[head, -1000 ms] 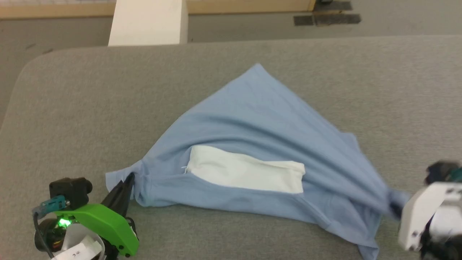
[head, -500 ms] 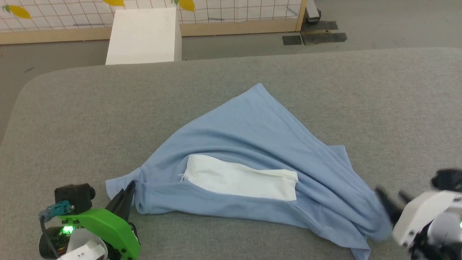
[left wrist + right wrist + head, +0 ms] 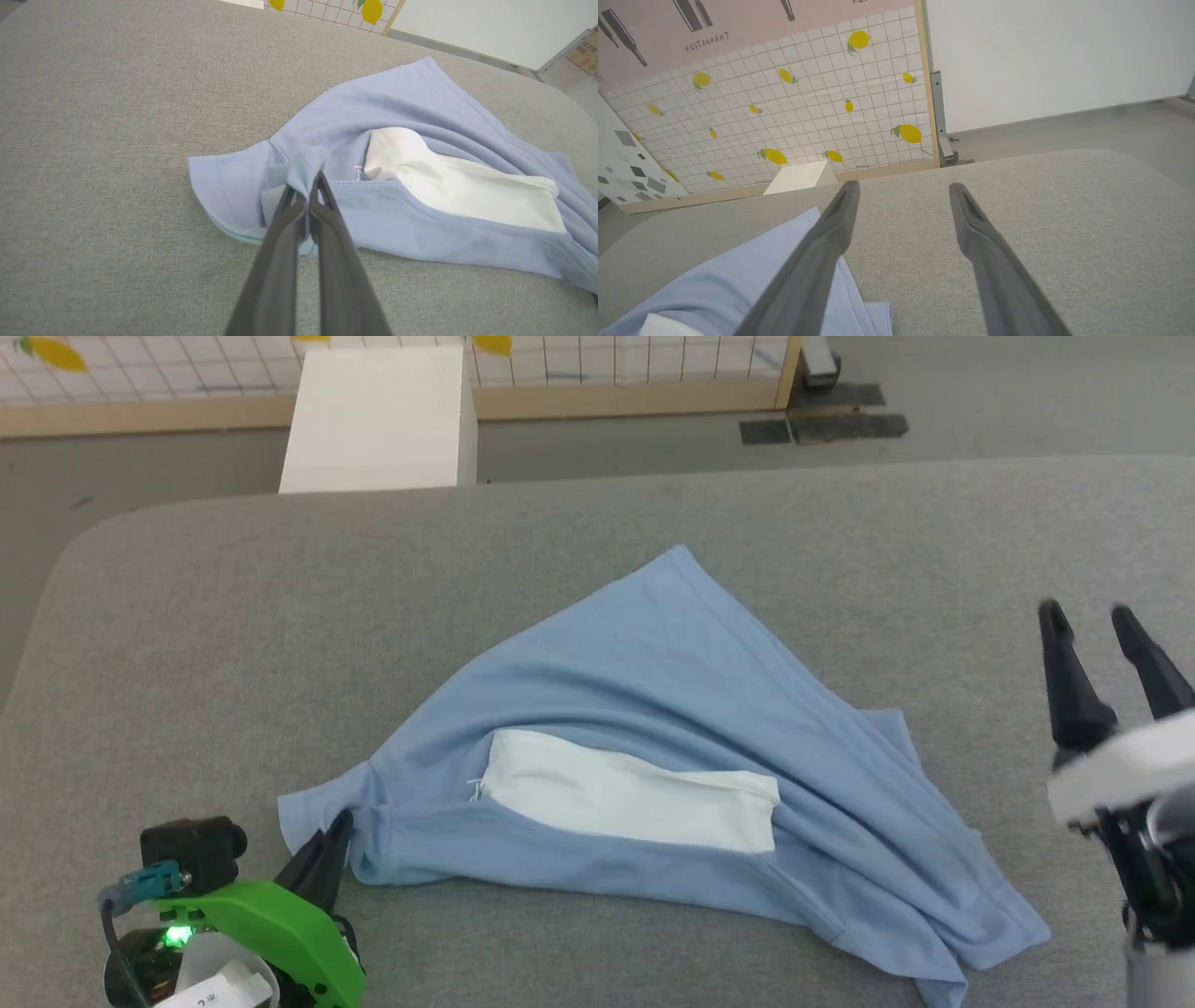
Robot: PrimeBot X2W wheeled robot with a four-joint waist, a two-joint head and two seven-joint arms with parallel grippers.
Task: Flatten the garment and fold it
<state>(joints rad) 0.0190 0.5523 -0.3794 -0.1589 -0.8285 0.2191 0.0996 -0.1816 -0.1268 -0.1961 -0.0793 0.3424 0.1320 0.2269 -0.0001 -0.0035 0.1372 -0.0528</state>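
The light blue T-shirt (image 3: 653, 691) is laid rumpled in a rough triangle on the grey fabric-covered worktop (image 3: 233, 616), with its white neck panel (image 3: 625, 793) turned upward. A fold at its left corner is pinched by the left claw (image 3: 303, 186). The right claw (image 3: 1085, 614) is seen spread and empty, off the shirt's right edge.
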